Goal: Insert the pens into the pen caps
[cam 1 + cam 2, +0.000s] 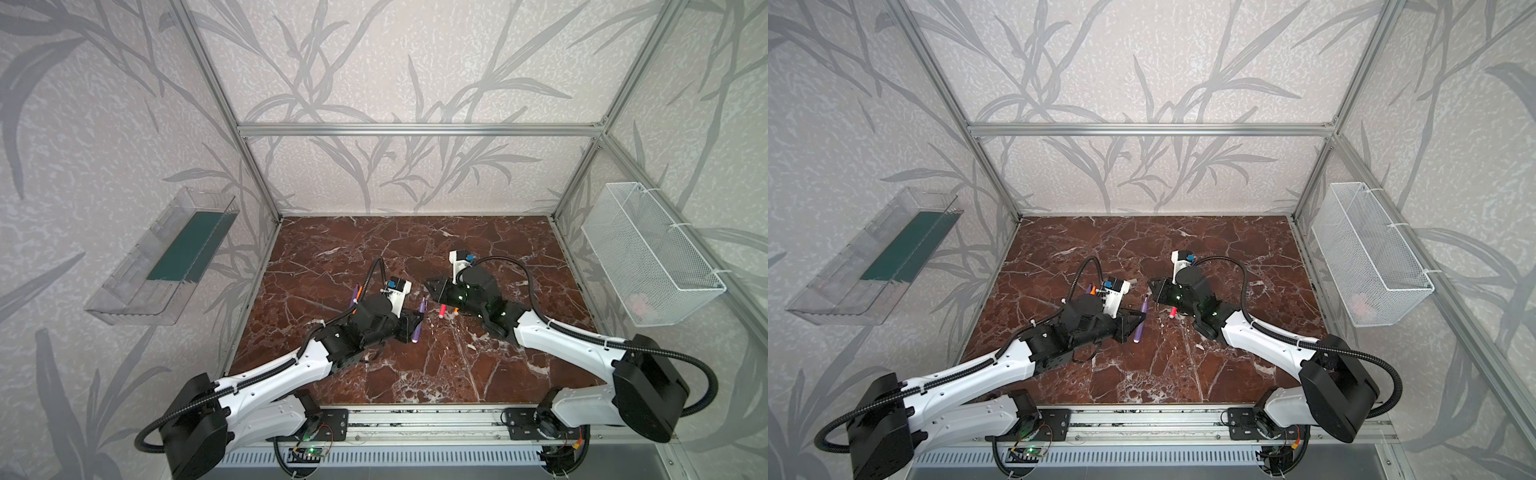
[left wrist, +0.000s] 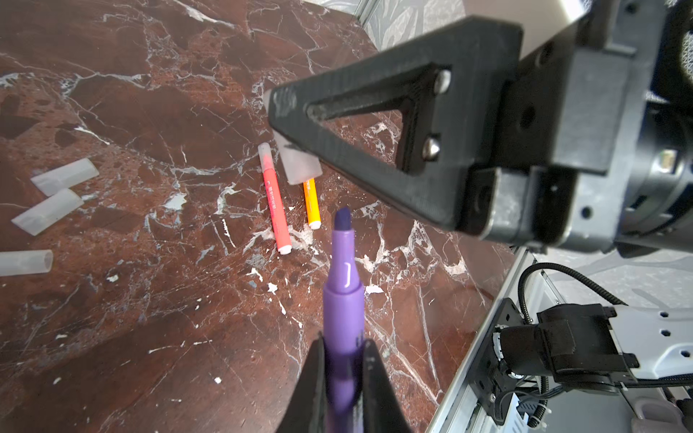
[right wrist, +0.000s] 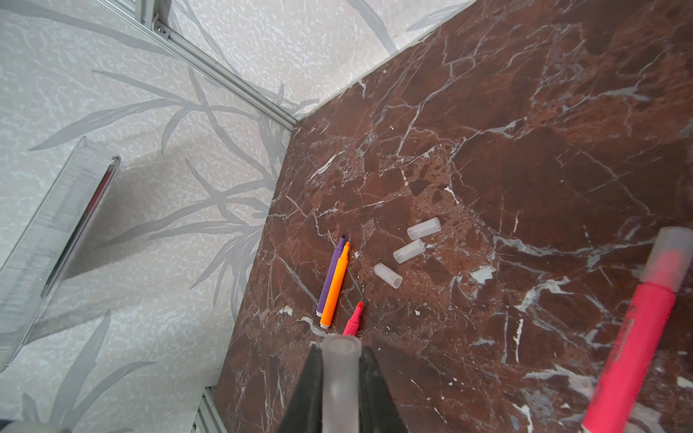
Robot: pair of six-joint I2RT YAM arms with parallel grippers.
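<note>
My left gripper [image 2: 343, 346] is shut on a purple pen [image 2: 343, 300] whose bare tip points at the right gripper's fingers [image 2: 375, 112]. My right gripper [image 3: 341, 354] is shut on a translucent pen cap [image 3: 341, 360], which also shows as the cap [image 2: 300, 165]. In both top views the two grippers meet mid-table, the purple pen [image 1: 419, 320] [image 1: 1140, 320] just short of the right gripper [image 1: 429, 285]. A capped pink pen [image 2: 275, 210] [image 3: 637, 330] and an orange pen [image 2: 312, 204] lie below. Three loose caps [image 3: 408, 251] lie beside uncapped purple [image 3: 329, 277], orange [image 3: 336, 285] and pink [image 3: 354, 320] pens.
A clear plastic bin [image 1: 166, 257] hangs on the left wall and a white wire basket [image 1: 648, 253] on the right wall. Aluminium frame posts bound the marble table [image 1: 415, 374], and a rail [image 1: 415, 419] runs along its front edge.
</note>
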